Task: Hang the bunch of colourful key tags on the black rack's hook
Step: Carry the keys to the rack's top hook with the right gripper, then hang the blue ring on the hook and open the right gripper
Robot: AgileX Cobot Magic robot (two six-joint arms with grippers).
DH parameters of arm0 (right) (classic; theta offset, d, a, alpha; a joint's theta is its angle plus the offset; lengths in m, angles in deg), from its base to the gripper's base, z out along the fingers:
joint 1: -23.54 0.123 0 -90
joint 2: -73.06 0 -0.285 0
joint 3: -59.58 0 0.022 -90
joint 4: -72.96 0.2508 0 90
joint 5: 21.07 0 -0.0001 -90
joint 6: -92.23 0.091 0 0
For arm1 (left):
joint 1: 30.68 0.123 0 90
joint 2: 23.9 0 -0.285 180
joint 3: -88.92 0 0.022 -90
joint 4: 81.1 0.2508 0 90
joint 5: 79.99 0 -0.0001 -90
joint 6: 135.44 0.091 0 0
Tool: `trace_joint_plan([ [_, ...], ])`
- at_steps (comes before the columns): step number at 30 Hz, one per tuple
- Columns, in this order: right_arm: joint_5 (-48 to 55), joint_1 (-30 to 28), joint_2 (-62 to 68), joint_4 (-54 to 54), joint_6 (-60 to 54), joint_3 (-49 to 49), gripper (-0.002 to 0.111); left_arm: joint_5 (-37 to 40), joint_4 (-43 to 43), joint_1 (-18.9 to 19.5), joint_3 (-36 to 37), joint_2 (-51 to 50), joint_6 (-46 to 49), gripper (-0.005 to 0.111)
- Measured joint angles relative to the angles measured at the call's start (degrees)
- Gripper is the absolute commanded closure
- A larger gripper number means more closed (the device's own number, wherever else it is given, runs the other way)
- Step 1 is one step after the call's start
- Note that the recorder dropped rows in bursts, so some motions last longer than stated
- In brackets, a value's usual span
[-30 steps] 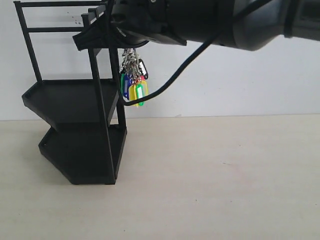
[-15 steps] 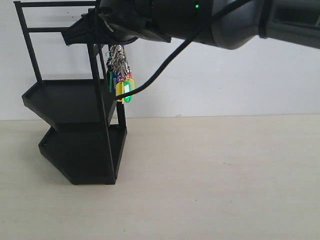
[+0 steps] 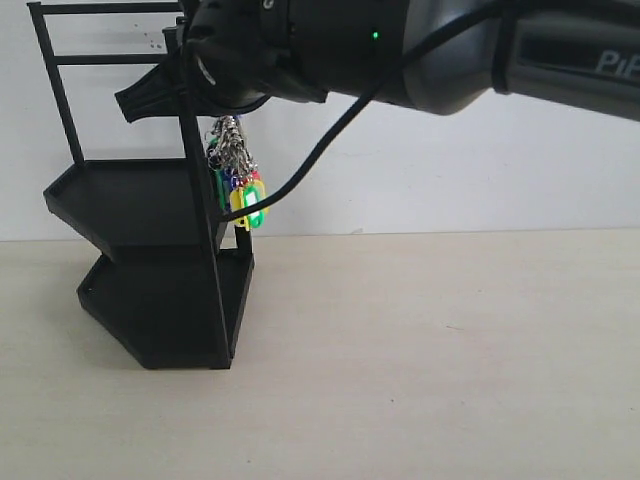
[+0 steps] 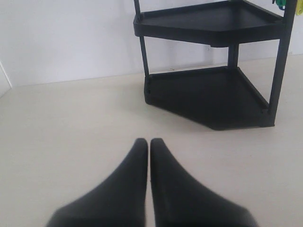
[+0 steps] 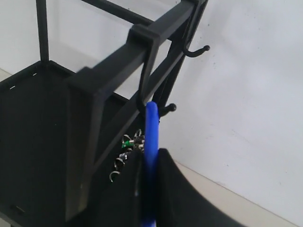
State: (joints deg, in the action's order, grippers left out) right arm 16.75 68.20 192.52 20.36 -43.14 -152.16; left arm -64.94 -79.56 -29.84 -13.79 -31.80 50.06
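The black rack (image 3: 150,260) stands at the left of the exterior view. My right gripper (image 3: 150,92) reaches across to its upper frame, shut on a blue loop (image 5: 151,127) of the colourful key tag bunch (image 3: 238,185). The bunch hangs against the rack's front upright. In the right wrist view the gripper (image 5: 150,155) holds the loop's top right at the curve of the hook (image 5: 141,97); whether it is over the hook I cannot tell. Silver rings (image 5: 124,150) dangle beside the fingers. My left gripper (image 4: 148,143) is shut and empty, low over the table, facing the rack (image 4: 208,94).
A second hook (image 5: 196,51) sticks out farther along the rack's top rail (image 5: 118,61). A white wall stands close behind the rack. The pale table (image 3: 430,350) spreads to the right of the rack. A black cable (image 3: 330,130) droops under the right arm.
My right arm has moved left with the key tag bunch, from right of the rack's upright to against it. The bunch hangs a little lower than half a second ago.
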Motion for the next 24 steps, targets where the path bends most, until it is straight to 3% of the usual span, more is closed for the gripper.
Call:
trace_joint_plan([
  [8,-3.2,0.0,0.0,0.5,-0.4,0.0,0.062,0.0,0.0,0.0,0.0,0.0,0.0,0.102],
  [24,4.0,-0.1,-4.4,1.1,0.3,0.0,0.063,0.0,0.0,0.0,0.0,0.0,0.0,0.102],
])
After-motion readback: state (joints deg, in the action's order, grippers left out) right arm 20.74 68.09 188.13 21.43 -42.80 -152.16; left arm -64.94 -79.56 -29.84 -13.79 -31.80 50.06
